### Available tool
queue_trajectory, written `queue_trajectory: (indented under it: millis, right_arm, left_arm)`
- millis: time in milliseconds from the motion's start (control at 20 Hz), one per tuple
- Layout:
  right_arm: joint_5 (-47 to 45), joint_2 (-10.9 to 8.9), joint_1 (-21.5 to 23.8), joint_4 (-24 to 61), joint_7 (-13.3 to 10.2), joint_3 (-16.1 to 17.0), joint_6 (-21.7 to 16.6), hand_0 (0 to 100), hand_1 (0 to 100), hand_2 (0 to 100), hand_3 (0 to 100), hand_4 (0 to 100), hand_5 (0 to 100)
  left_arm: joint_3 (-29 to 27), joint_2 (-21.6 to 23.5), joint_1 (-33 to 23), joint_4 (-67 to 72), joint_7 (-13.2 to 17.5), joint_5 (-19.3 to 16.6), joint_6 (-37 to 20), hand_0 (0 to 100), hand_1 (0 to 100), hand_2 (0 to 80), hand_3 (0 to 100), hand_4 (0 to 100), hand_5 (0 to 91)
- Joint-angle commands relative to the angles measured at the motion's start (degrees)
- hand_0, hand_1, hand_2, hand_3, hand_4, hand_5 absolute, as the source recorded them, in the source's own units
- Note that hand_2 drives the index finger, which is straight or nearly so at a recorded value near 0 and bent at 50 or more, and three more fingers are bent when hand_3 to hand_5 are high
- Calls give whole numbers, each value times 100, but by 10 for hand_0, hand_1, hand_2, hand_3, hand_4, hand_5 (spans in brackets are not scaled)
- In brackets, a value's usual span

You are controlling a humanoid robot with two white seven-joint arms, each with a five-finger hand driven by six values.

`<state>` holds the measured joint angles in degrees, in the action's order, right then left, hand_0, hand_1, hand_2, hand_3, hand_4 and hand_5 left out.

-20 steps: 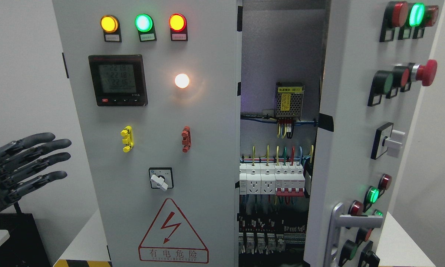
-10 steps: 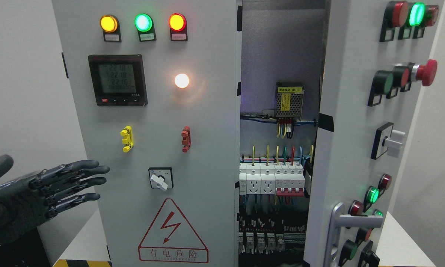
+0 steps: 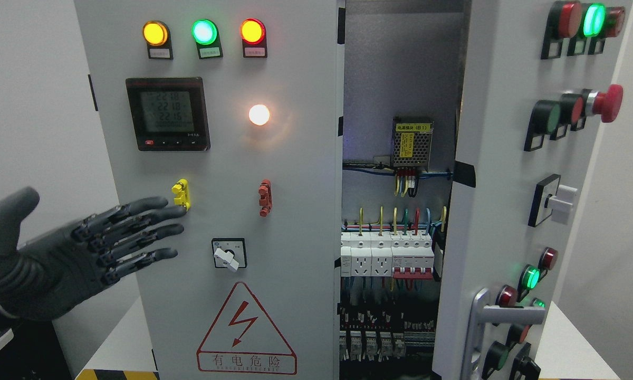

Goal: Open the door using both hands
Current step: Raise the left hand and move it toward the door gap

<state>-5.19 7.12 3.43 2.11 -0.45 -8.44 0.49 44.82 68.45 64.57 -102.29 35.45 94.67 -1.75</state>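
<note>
The left hand (image 3: 68, 253) is spread flat, fingers straight and slightly apart, holding nothing; its fingertips (image 3: 176, 211) lie over the left door (image 3: 216, 211) of the cabinet near that door's left edge, just beside the yellow clip (image 3: 181, 194), though contact cannot be told. On that closed door sit a meter (image 3: 168, 114), three lit lamps (image 3: 204, 32), a rotary switch (image 3: 228, 254) and a warning triangle (image 3: 246, 330). The right door (image 3: 511, 200) stands swung open at the cabinet's right edge, baring breakers (image 3: 387, 253) and wiring inside; white walls surround.

Left hand (image 3: 58, 253) before left door (image 3: 295, 211).
</note>
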Motion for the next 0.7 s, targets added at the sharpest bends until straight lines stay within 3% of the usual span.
queue_trajectory:
  millis: [0,200,451,651]
  right_arm:
    - [1,0,0,0,1,0,-5,383,0,0,0,0,0]
    - [1,0,0,0,1,0,-5,383,0,0,0,0,0]
    - [1,0,0,0,1,0,-5,383,0,0,0,0,0]
    - [1,0,0,0,1,0,-5,383,0,0,0,0,0]
  left_arm:
    - [4526,-542,2885,60,-55,843,-369,0,0,0,0,0,0]
    - [4658,-1069,2912,200,-239,887,-414,0,0,0,0,0,0]
    - [5571,-1930,3781,771,-301,1378,-432,0,0,0,0,0,0]
    - [5696,-2571,3905,1210,-301,1545,-432,0,0,0,0,0,0]
